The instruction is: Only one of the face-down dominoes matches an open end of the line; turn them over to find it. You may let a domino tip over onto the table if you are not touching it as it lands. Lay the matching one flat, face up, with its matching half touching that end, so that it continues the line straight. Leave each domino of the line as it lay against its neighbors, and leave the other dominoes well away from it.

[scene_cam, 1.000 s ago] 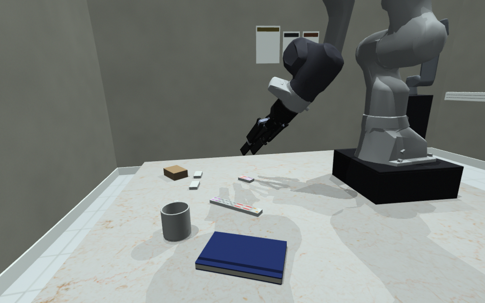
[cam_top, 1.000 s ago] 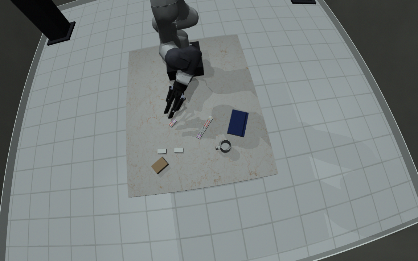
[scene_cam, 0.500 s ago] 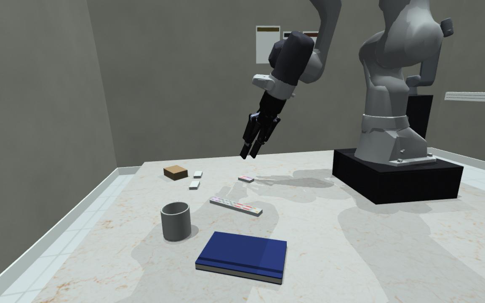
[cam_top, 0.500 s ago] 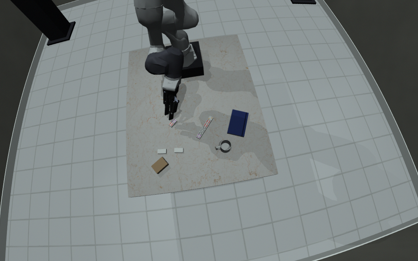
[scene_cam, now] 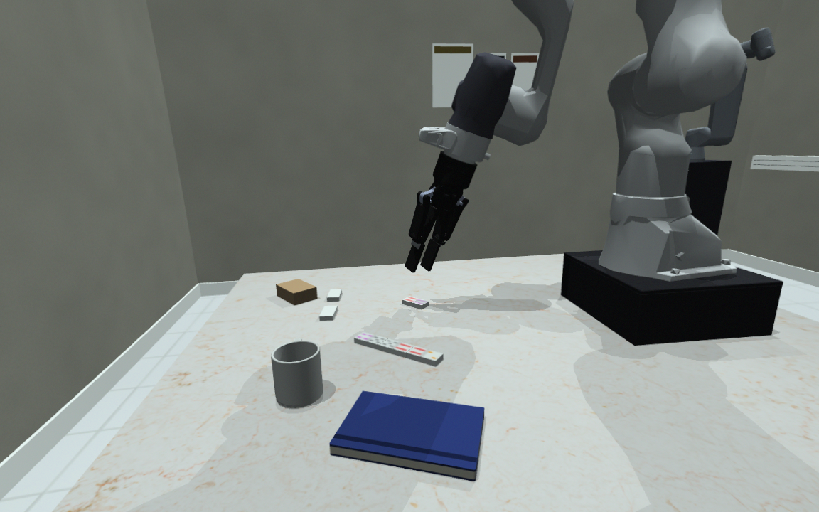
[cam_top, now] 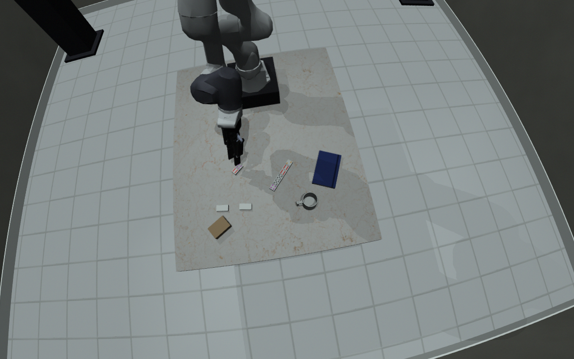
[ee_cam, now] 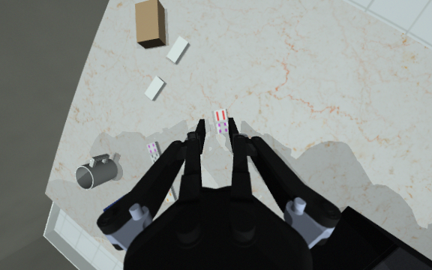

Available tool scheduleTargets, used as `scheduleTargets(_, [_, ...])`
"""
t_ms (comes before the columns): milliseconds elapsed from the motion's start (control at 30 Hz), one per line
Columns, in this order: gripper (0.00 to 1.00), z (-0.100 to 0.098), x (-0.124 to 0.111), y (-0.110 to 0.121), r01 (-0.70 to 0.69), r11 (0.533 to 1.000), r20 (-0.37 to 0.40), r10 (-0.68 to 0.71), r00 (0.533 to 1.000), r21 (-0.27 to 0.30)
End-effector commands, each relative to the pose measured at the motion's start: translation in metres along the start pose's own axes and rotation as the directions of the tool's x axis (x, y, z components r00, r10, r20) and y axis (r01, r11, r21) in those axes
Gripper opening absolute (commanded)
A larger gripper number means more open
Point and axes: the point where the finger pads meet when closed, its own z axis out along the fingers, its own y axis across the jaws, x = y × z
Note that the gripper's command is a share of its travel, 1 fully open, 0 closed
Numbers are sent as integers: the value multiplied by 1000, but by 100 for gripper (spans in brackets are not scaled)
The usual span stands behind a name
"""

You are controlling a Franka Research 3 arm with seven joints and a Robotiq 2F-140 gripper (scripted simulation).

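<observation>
A line of face-up dominoes (cam_top: 280, 175) lies on the marble mat; it also shows in the exterior view (scene_cam: 398, 348), and its end with purple pips shows in the wrist view (ee_cam: 153, 148). A single face-up domino (cam_top: 237, 169) (scene_cam: 415, 302) (ee_cam: 221, 121) with a red-barred half and a purple-pipped half lies apart from the line. Two face-down white dominoes (cam_top: 222, 207) (cam_top: 244, 206) lie near the brown block (ee_cam: 177, 49) (ee_cam: 154, 88). My gripper (cam_top: 235, 160) (scene_cam: 420, 264) hangs above the single face-up domino, fingers slightly apart with nothing between them (ee_cam: 216, 125).
A brown block (cam_top: 218, 227) sits beside the face-down dominoes. A grey mug (cam_top: 309, 200) and a blue book (cam_top: 326, 169) stand near the line. The robot's black base (cam_top: 257, 85) is at the mat's far end.
</observation>
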Motion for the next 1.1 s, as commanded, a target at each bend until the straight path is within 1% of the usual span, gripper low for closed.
scheduleTargets(0, [34,-1,0,-7,144,982,208,-116,971,-122])
scheduleTargets(400, [34,2,7,-7,119,988,261,-89,961,-98])
scheduleTargets(633, [34,3,8,-7,112,989,270,-84,959,-91])
scheduleTargets(1067, [34,3,8,-7,117,989,279,-87,956,-94])
